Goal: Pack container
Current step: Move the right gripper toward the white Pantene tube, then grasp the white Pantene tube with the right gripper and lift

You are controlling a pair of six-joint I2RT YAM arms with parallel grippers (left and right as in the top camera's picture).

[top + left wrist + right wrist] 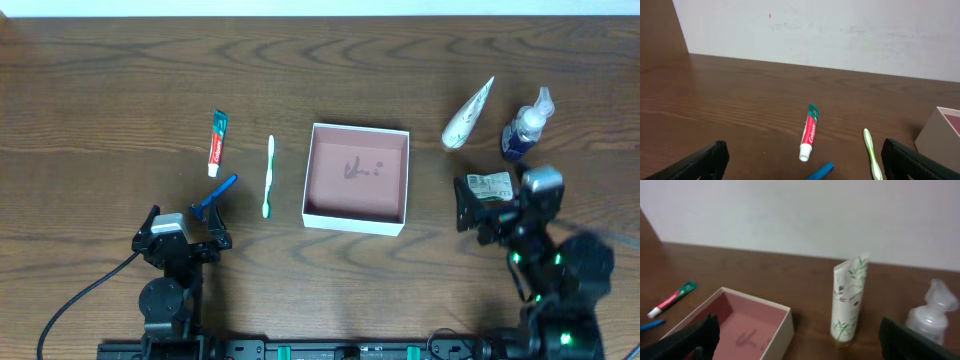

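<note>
Nearest the robot, both arms are raised well above the table with nothing held: the left gripper (185, 228) has its fingers spread wide, and the right gripper (799, 322) is spread just as wide. A small printed white patch (489, 185) shows at the right arm in the overhead view; packet or label, I cannot tell. Just beyond the left gripper lies a blue razor (215, 195), then a green-and-white toothbrush (268, 177) and, further out, a toothpaste tube (217, 139). The container (309, 175) stands mid-table between the two arms, just right of the toothbrush. Its pink floor is bare, so packing looks not yet begun. Beyond the right gripper lie a white lotion tube (468, 115) and a pump bottle (526, 124), close together.

The step in hand seems to be a first pick. The razor is the left arm's easiest reach. I would come down from above, turn the wrist so the fingers cross the handle's narrow width, and go right down to the wood, since it lies flat. Carry it clear of the near wall, let go low inside, and keep only one arm over the box at a time
</note>
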